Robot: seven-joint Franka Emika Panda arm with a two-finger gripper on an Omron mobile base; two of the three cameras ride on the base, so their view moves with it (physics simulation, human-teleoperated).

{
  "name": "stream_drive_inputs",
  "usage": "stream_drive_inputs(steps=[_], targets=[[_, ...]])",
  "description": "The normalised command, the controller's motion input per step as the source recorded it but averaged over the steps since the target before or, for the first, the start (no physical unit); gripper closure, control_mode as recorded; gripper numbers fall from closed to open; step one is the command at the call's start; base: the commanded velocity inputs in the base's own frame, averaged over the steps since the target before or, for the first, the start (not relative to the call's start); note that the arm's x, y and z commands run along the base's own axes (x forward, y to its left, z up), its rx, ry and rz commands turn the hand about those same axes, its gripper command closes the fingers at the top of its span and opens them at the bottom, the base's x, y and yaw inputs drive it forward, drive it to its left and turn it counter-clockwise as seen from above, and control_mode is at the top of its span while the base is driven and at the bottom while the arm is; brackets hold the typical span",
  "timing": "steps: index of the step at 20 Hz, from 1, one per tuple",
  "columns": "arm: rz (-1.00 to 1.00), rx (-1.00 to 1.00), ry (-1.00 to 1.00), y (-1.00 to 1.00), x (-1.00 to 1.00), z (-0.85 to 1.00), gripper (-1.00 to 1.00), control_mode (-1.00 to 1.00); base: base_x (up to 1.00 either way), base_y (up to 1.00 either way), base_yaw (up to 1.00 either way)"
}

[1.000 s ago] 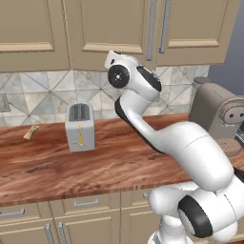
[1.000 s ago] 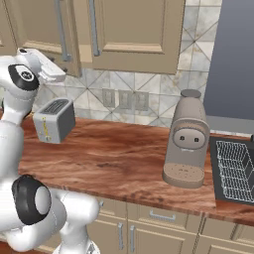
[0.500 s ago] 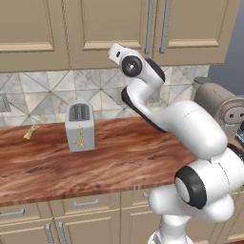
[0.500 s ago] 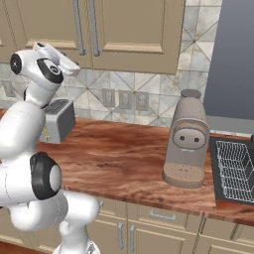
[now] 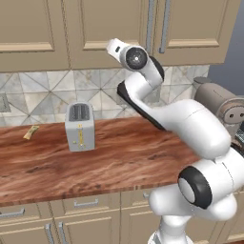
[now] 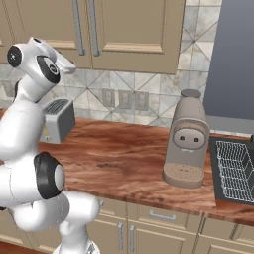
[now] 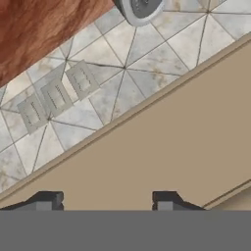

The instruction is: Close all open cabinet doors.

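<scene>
Facing upper cabinet doors (image 7: 186,147) at their lower edge, gripper (image 7: 108,200) tips spread apart with nothing between, tiled backsplash (image 7: 122,83) beside, toaster (image 5: 79,126) on wooden counter (image 5: 109,157)

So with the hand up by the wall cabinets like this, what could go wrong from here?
The gripper faces the cabinet doors at close range with nothing between its jaws; pushing on could scrape a panel. The toaster stands below the arm's wrist, so a low swing might knock it. The coffee machine looks safely away.
</scene>
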Motion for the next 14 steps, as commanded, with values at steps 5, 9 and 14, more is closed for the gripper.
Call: stream_drive_inputs(steps=[5,9,14], targets=[[0.04,0.01,0.00,0.23,-0.88,-0.01,-1.00,-1.00,0.00,0.00,0.00],[0.04,0.01,0.00,0.24,-1.00,0.00,-1.00,-1.00,0.00,0.00,0.00],[0.01,0.05,0.00,0.12,-1.00,0.00,-1.00,-1.00,0.00,0.00,0.00]])
